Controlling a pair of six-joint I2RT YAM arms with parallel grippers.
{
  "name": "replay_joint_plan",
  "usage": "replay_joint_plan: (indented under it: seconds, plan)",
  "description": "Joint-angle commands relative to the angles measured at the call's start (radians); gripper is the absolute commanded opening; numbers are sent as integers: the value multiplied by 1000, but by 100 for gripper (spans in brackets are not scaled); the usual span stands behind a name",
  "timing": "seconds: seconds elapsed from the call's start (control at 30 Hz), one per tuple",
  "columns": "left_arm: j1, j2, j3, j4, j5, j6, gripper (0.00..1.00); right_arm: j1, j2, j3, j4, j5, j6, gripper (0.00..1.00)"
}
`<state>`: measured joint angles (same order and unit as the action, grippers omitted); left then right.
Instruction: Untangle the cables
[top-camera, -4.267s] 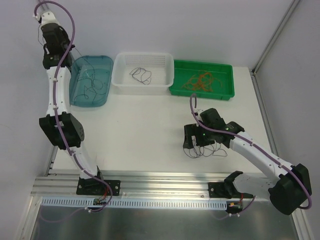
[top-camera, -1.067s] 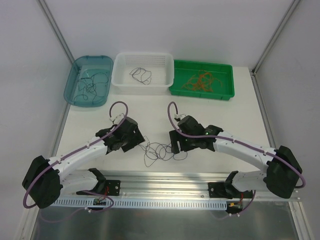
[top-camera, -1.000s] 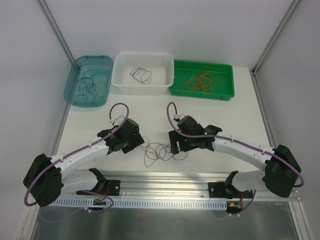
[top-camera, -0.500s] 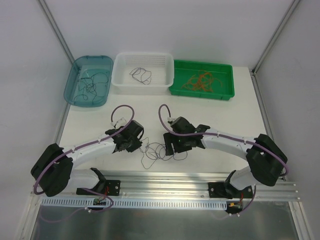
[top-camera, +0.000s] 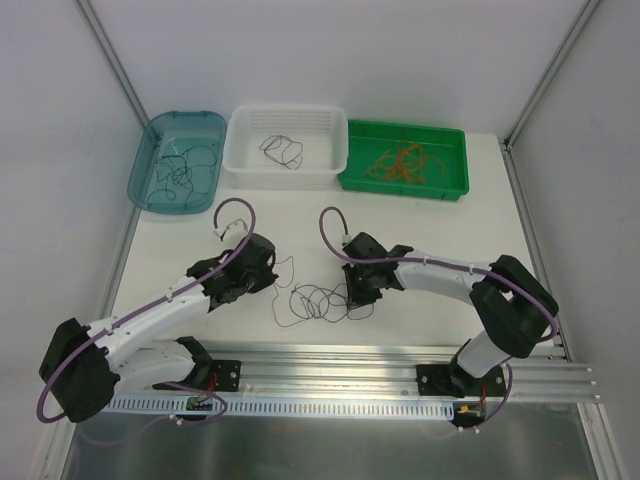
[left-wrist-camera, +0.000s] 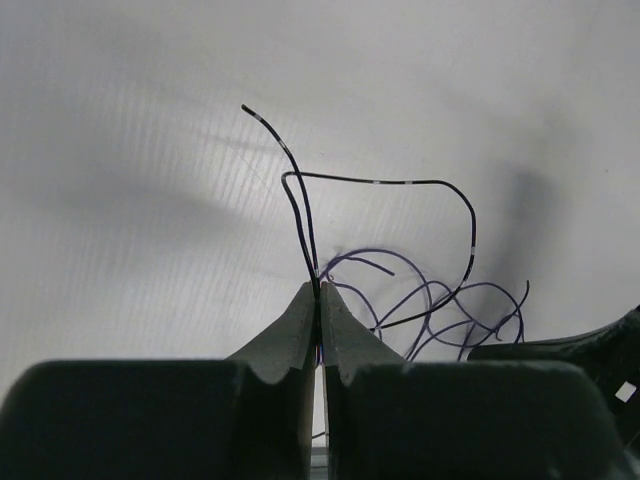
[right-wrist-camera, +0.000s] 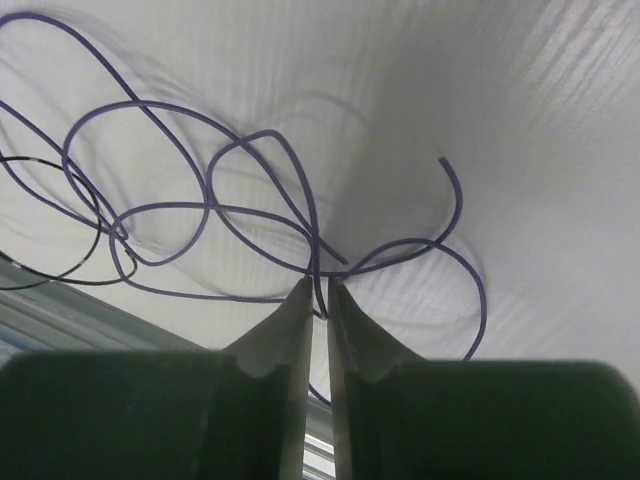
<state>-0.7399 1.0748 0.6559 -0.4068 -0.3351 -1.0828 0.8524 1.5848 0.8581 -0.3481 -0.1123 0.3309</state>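
Note:
A tangle of thin cables (top-camera: 318, 302) lies on the white table between my two arms. My left gripper (top-camera: 272, 270) is at the tangle's left side, shut on a black cable (left-wrist-camera: 400, 182) that rises from its tips (left-wrist-camera: 318, 288). Purple loops (left-wrist-camera: 440, 300) lie beyond it. My right gripper (top-camera: 352, 294) is at the tangle's right side. In the right wrist view its jaws (right-wrist-camera: 318, 288) are closed on a purple cable (right-wrist-camera: 200, 170), with a black strand (right-wrist-camera: 60, 270) at the left.
Along the back stand a teal bin (top-camera: 135, 180) with dark cables, a white basket (top-camera: 288, 110) with a black cable, and a green tray (top-camera: 403, 190) with orange cables. A metal rail (top-camera: 330, 360) runs along the near edge.
Both grippers have gone from open to shut on strands of the tangle. The left gripper has drawn back up and to the left, pulling a strand out.

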Motion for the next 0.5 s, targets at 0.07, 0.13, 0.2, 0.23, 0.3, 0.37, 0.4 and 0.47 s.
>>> replay_joint_plan:
  seconds: [0.07,0.13,0.2,0.23,0.3,0.37,0.4,0.47]
  plan:
    - [40,-99,125,-122,-108,205,0,-58,-51,-17,-31,22,33,1]
    - [108,-114,160,-148,-88,282,0,-84,-80,-36,-54,48,27,1]
    - [167,-131,185,-159,-61,358,0,-125,-130,-44,-103,91,2,1]
    - [227,-134,210,-165,-33,383,0,-142,-149,-50,-136,105,-9,1]
    - [283,-138,244,-187,-35,458,0,-196,-207,-57,-169,159,-45,1]
    - [338,-133,306,-205,-51,532,0,-257,-265,-71,-210,181,-84,1]
    - [353,-131,329,-211,-62,555,0,-280,-285,-74,-224,186,-95,1]
    - [398,-124,399,-227,-80,589,0,-352,-315,-86,-255,189,-115,1]
